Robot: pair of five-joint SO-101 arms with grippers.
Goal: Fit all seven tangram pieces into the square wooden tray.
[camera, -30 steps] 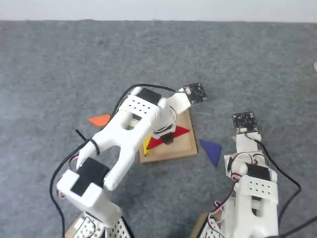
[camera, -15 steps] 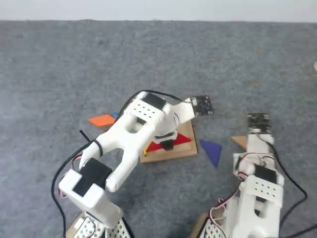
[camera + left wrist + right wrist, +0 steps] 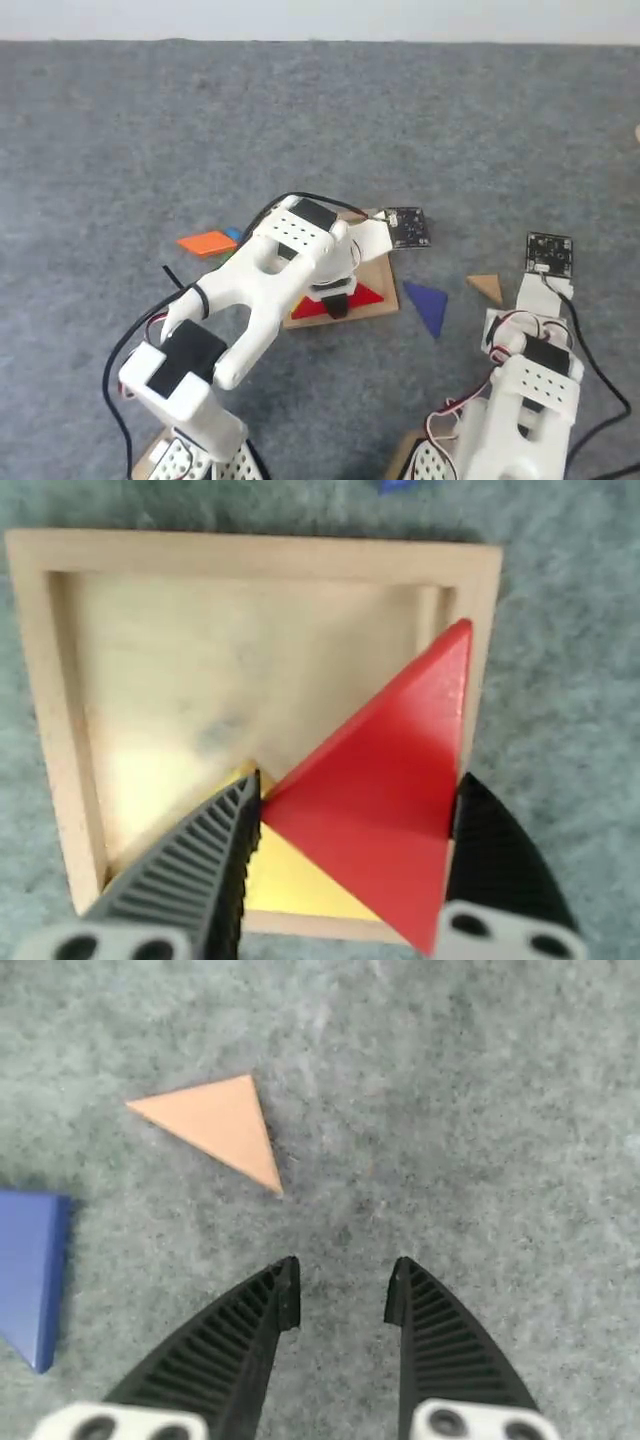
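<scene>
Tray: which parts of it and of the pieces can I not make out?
High view: the left arm covers most of the tray; whatever lies inside beside the red triangle is hidden.
Left wrist view: the yellow piece lies partly under the red triangle, so its shape is unclear.
High view: a small blue piece by the orange piece is mostly behind the arm.
Right wrist view: the blue triangle is cut off by the edge.

Soft, even light from above; faint shadow beneath the left arm [image 3: 255, 290], pale sheen across the tray [image 3: 250, 552] floor.
</scene>
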